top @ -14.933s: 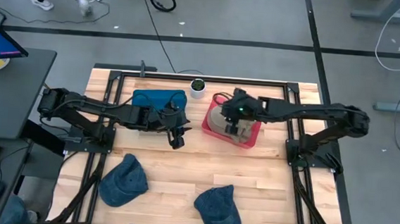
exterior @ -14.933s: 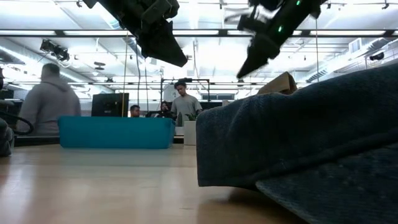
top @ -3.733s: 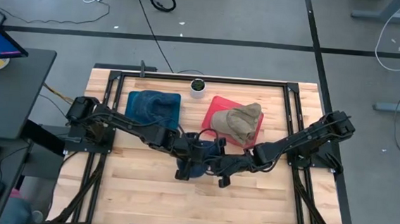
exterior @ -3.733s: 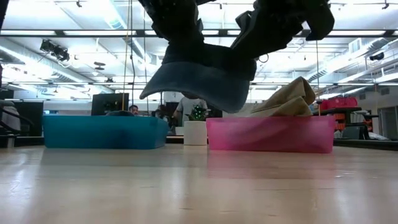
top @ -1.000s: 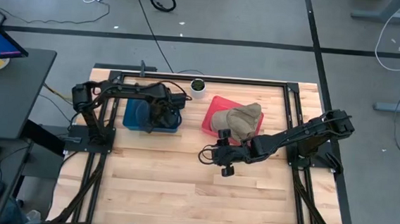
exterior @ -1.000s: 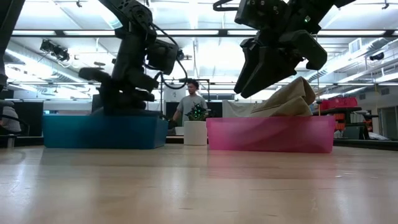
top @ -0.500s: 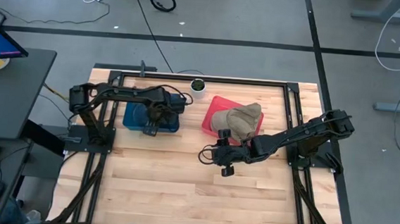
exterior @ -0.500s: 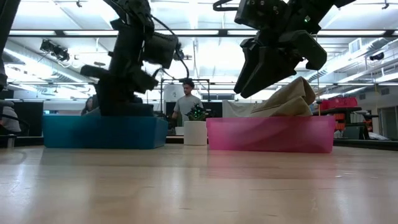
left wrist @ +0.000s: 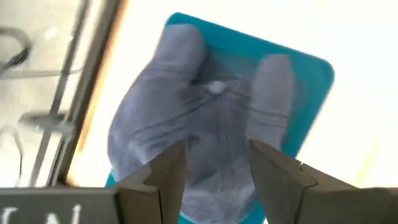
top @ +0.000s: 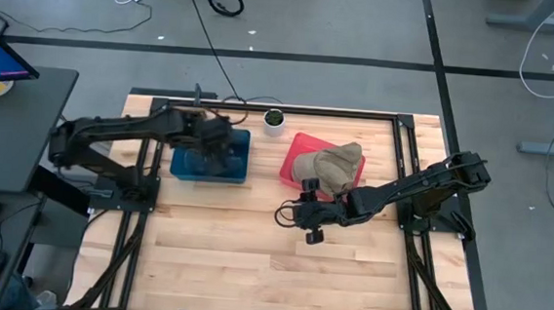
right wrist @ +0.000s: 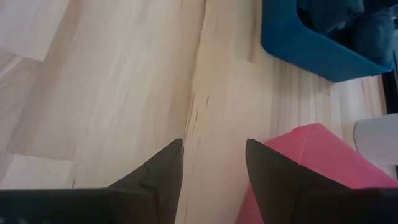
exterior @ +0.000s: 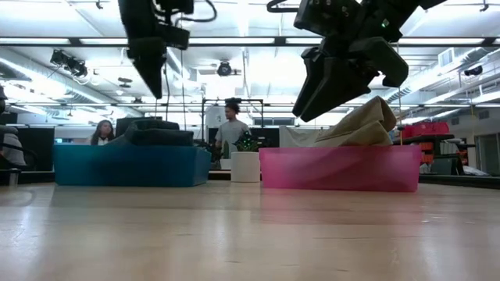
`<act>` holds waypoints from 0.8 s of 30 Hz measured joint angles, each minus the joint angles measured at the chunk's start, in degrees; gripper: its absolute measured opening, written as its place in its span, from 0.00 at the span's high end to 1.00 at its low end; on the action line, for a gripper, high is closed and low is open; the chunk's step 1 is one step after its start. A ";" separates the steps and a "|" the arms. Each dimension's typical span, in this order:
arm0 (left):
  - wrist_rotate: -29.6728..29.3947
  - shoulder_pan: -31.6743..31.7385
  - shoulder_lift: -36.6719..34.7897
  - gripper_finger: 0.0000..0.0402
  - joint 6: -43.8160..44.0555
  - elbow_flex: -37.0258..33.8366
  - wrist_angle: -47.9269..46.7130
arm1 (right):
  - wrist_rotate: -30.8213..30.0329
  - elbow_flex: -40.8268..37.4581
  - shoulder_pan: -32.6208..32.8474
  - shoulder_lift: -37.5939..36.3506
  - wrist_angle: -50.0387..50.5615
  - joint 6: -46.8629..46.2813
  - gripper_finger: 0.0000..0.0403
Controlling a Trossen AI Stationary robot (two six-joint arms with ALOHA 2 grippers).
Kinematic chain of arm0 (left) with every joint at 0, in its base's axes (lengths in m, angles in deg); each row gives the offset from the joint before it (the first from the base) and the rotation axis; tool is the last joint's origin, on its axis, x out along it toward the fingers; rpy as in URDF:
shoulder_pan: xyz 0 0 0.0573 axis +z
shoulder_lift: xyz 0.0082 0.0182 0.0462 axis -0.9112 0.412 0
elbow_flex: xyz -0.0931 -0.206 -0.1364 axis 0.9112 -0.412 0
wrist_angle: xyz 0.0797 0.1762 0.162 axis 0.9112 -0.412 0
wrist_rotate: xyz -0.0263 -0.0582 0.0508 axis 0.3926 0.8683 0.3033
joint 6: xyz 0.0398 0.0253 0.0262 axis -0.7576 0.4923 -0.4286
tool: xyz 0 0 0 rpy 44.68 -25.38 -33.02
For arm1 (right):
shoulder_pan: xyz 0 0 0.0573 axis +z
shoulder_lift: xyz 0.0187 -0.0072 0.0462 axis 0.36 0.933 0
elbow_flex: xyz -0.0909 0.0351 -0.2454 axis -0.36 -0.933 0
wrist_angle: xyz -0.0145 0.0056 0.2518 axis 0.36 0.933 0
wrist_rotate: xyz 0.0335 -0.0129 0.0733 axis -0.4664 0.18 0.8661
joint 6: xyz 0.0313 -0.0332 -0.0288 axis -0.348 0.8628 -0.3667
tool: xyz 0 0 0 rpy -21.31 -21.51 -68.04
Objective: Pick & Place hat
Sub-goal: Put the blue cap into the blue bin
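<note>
Dark blue denim hats (top: pixel 209 152) lie piled in the blue bin (top: pixel 180 170) at the table's far left; in the low view they (exterior: pixel 152 131) rise above its rim (exterior: pixel 133 165). My left gripper (left wrist: pixel 214 177) hovers open straight above the top hat (left wrist: pixel 205 124), touching nothing; it also shows in the low view (exterior: pixel 156 78). My right gripper (right wrist: pixel 211 165) hangs open over bare wood near the table's middle (top: pixel 290 215), just in front of the pink bin (top: pixel 295 148), which holds a tan hat (top: pixel 330 166).
A small white pot with a plant (top: pixel 274 121) stands at the far edge between the two bins. The near half of the wooden table (top: pixel 269 272) is bare. Black frame rails run along both sides. People stand in the room beyond the table.
My left gripper has risen out of the blue bin and now hangs well above it, its arm drawn back a little toward the table's left. The denim hat stays lying in the bin on the pile. My right arm has kept still.
</note>
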 joint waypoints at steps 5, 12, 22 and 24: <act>-13.93 0.46 -3.07 0.56 11.61 -4.60 -0.41 | -0.90 0.00 0.00 0.02 -0.54 -0.41 0.56; -16.18 2.32 -2.73 0.56 21.52 -16.41 12.52 | -9.70 -0.02 0.00 -0.15 0.89 -5.26 0.57; -11.36 2.77 -3.53 0.56 20.07 -20.46 21.38 | -11.92 -0.04 -1.02 -6.88 9.49 -6.97 0.85; -12.91 2.27 -4.34 0.56 20.05 -17.76 19.46 | -11.93 -0.04 -1.99 -10.54 12.92 -8.53 0.94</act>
